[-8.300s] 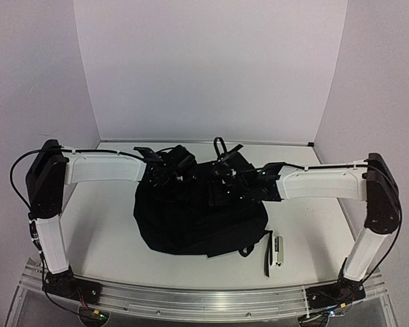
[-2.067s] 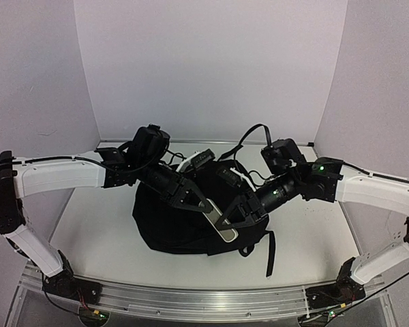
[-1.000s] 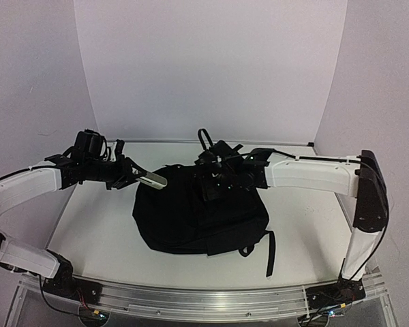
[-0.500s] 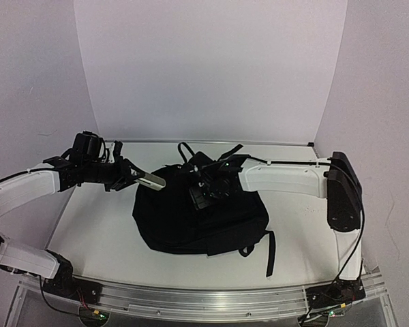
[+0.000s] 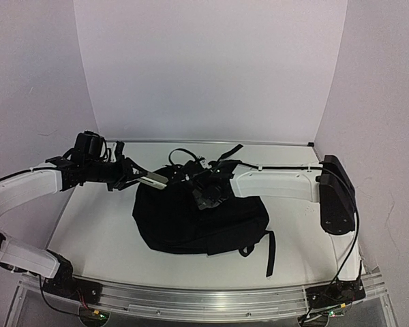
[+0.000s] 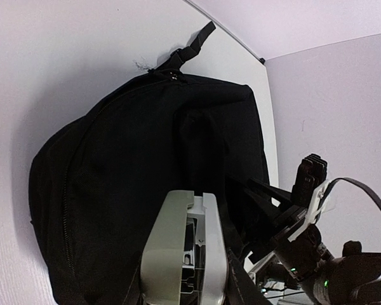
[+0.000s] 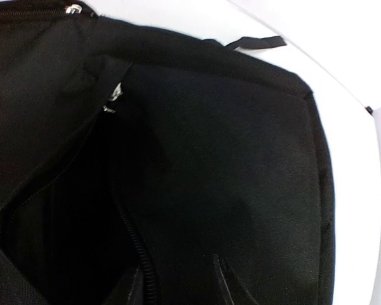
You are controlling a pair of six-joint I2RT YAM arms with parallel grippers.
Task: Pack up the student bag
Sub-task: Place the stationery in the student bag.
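Two claws from above: your left claw (image 5: 138, 178) is clamped on a grey stapler (image 5: 153, 181), which juts toward the far left corner of the student bag (image 5: 191, 221). Your right claw (image 5: 206, 194) is down on the bag's far edge, just beyond the stapler's tip.
Bag place: flat on the table (image 5: 95, 231), below and ahead of both claws.
Left wrist view: the stapler (image 6: 185, 254) sits between the fingers, with the bag (image 6: 133, 152) ahead of and beneath it.
Right wrist view: the zip mouth (image 7: 70, 210) gapes ahead-left of the fingertips (image 7: 219, 274). You cannot tell whether they pinch the fabric, because the tips are dark against the black fabric.
Step in hand: stapler poised for loading, right claw at the mouth.
Next move calls for: lift the mouth's lip with the right claw, then steer the stapler tip-first into the gap before you release it.
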